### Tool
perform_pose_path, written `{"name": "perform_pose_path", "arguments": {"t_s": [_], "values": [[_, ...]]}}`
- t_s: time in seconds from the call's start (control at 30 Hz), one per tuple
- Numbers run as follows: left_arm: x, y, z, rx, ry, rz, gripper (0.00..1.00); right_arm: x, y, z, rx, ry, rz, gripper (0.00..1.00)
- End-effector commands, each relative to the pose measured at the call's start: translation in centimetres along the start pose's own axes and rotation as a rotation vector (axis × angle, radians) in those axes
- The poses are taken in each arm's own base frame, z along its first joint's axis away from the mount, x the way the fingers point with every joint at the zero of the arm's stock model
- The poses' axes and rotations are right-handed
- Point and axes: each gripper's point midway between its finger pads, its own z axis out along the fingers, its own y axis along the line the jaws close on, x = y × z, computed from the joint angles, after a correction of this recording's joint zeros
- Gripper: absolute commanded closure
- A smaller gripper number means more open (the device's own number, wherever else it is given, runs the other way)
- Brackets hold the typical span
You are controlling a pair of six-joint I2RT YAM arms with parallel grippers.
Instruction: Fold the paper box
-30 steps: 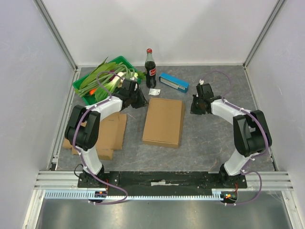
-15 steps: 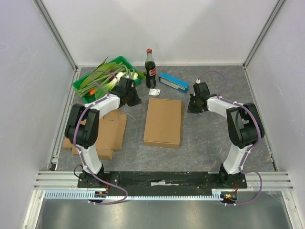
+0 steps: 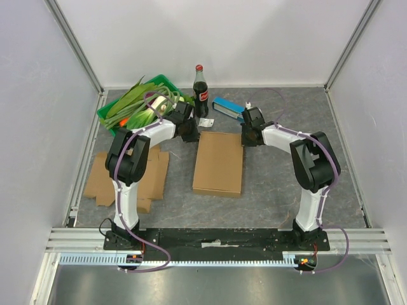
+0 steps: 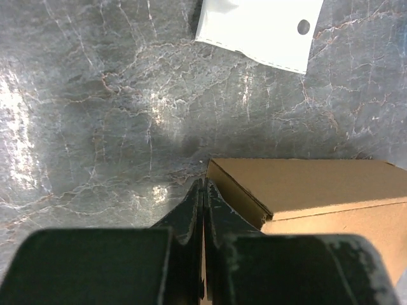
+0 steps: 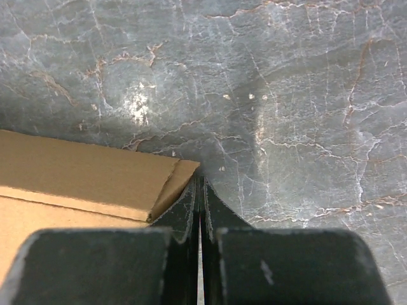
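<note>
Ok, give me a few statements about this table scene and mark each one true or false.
Both pairs of jaws are shut. True.
The cola bottle lies on its side. False: it stands upright beyond the paper box.
The left jaws sit at the paper box's far left corner. True.
The green bin is empty. False: it holds leafy vegetables.
The flat cardboard lies right of the paper box. False: it lies left of it.

Paper box (image 3: 218,163): plain brown cardboard, shallow rectangle, closed up, lying flat. Dead centre of the top view, long side running top to bottom, slightly skewed. Left wrist view shows one corner at lower right. Right wrist view shows another at lower left.
</note>
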Motion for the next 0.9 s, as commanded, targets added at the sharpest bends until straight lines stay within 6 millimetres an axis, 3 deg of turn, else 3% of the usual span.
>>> {"name": "perform_pose_path", "arguments": {"t_s": [0.0, 0.03, 0.13, 0.2, 0.23, 0.27, 0.33, 0.37, 0.43, 0.47, 0.53, 0.63, 0.7, 0.73, 0.77, 0.87], "values": [[5.4, -8.7, -0.7, 0.270, 0.169, 0.148, 0.98, -0.8, 11.6, -1.2, -0.313, -0.091, -0.129, 1.00], [5.9, -8.9, -0.9, 0.274, 0.180, 0.152, 0.98, -0.4, 13.0, -1.8, -0.399, -0.081, -0.120, 1.00], [5.9, -8.1, -1.4, 0.252, 0.174, 0.155, 0.98, -1.1, 12.7, -3.0, -0.484, -0.145, -0.013, 1.00], [4.5, -7.0, -1.8, 0.188, 0.129, 0.151, 0.98, -1.2, 8.5, -2.4, -0.360, -0.125, 0.085, 1.00], [3.5, -6.0, -2.2, 0.166, 0.113, 0.133, 0.98, -2.2, 5.3, -1.9, -0.283, -0.124, 0.144, 1.00], [2.6, -5.8, -2.6, 0.169, 0.094, 0.116, 0.96, -1.0, 3.4, -1.7, -0.255, -0.065, 0.180, 1.00], [0.5, -4.7, -4.2, 0.163, 0.042, 0.073, 0.92, -2.0, 0.0, -2.5, -0.223, -0.083, 0.252, 1.00], [-0.2, -4.3, -4.6, 0.153, 0.023, 0.064, 0.87, -1.2, -1.5, -2.8, -0.162, -0.062, 0.245, 1.00], [-1.8, -3.7, -6.5, 0.149, -0.033, 0.060, 0.83, -1.8, -2.8, -4.4, -0.087, -0.076, 0.150, 1.00], [-2.0, -3.2, -6.9, 0.131, -0.049, 0.063, 0.80, -0.6, -3.6, -4.9, -0.054, -0.034, 0.127, 1.00], [-2.1, -2.5, -8.0, 0.111, -0.073, 0.071, 0.78, -0.1, -5.0, -5.8, 0.006, -0.037, 0.086, 1.00], [-0.7, -1.5, -7.8, 0.096, -0.045, 0.071, 0.79, 1.0, -4.5, -6.6, -0.043, -0.035, 0.076, 1.00], [1.2, -0.9, -6.8, 0.103, 0.017, 0.064, 0.84, 1.2, -2.6, -7.1, -0.147, -0.034, 0.092, 1.00], [2.0, -1.0, -6.3, 0.105, 0.036, 0.055, 0.85, 2.3, -2.2, -7.0, -0.166, -0.019, 0.103, 1.00], [3.3, -0.6, -5.7, 0.104, 0.066, 0.050, 0.86, 1.9, -1.4, -7.0, -0.196, -0.050, 0.124, 1.00], [5.8, -1.9, -4.2, 0.130, 0.117, 0.052, 0.86, 3.1, 1.0, -6.1, -0.266, -0.041, 0.131, 1.00]]}}
